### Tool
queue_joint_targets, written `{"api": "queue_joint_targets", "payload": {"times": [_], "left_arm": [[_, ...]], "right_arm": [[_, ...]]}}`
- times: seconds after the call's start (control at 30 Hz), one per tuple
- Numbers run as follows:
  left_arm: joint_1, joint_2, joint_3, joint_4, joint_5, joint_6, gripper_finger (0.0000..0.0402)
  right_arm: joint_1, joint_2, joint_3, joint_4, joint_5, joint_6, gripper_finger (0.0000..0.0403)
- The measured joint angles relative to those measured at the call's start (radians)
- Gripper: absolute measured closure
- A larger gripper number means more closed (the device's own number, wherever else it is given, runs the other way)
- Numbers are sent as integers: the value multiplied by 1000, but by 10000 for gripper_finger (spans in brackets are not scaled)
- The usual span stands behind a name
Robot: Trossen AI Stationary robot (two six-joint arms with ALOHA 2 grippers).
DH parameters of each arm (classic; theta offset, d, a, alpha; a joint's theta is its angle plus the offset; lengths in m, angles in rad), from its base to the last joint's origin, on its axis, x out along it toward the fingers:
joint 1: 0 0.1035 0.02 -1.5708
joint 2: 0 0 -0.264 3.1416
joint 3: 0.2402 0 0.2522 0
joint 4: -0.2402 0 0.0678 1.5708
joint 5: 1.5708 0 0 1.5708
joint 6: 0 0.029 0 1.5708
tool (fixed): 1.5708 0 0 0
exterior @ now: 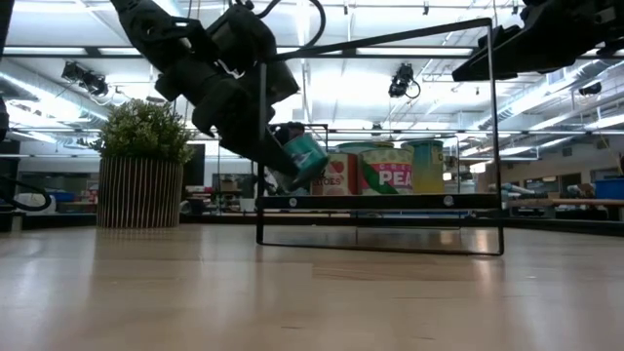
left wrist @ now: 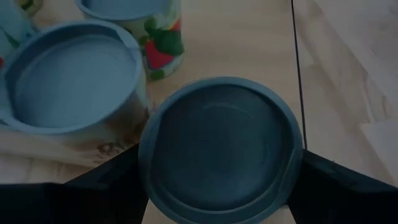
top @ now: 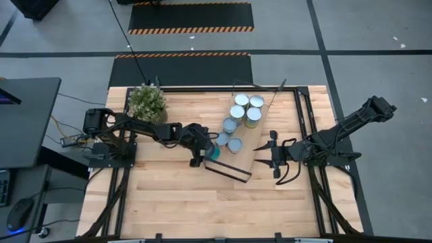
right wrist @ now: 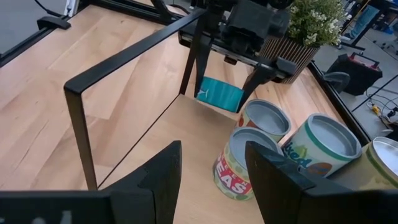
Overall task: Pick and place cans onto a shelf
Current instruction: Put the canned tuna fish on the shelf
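Note:
The shelf (top: 260,138) is a light-wood board with black wire ends, lying slantwise on the table. Several cans (top: 237,112) stand upright on its far half, also visible in the right wrist view (right wrist: 320,146). My left gripper (top: 209,154) is over the shelf's near left part, shut on a teal can (exterior: 306,156), which the right wrist view (right wrist: 219,93) also shows. This can's round end (left wrist: 221,146) shows at the lower middle of the left wrist view. My right gripper (top: 273,159) hovers open beside the shelf's right edge, its fingers (right wrist: 158,177) holding nothing. My left gripper pinches the teal can by its side wall (left wrist: 292,162), one finger (left wrist: 339,183) on each side. The fingers slant down from the table's left. The can is tilted and sits low over the shelf board; I cannot tell whether its lower edge touches the board.
A potted plant (top: 147,101) stands at the far left of the table. The shelf's black wire end frame (right wrist: 81,118) rises at its near end, close to the held can. Two cans (left wrist: 68,81) stand right beside the held one. Bare tabletop (top: 175,202) lies toward the near edge.

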Motion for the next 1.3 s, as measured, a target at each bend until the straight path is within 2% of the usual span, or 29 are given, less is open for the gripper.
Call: {"api": "queue_joint_targets", "payload": {"times": [0.43,0.63,0.8,1.03,1.3], "left_arm": [[-14,4,0,6,0,-33,99],[-18,4,0,4,-35,-32,98],[-37,4,0,-1,-96,-31,71],[-67,4,0,-1,-109,-22,9],[-62,-17,2,-40,-108,-45,4]], "right_arm": [[0,0,0,0,0,-1,218],[0,0,0,0,0,-1,218],[0,0,0,0,0,-6,218],[-3,0,0,0,14,-24,218],[-3,0,0,0,18,-21,218]]}}
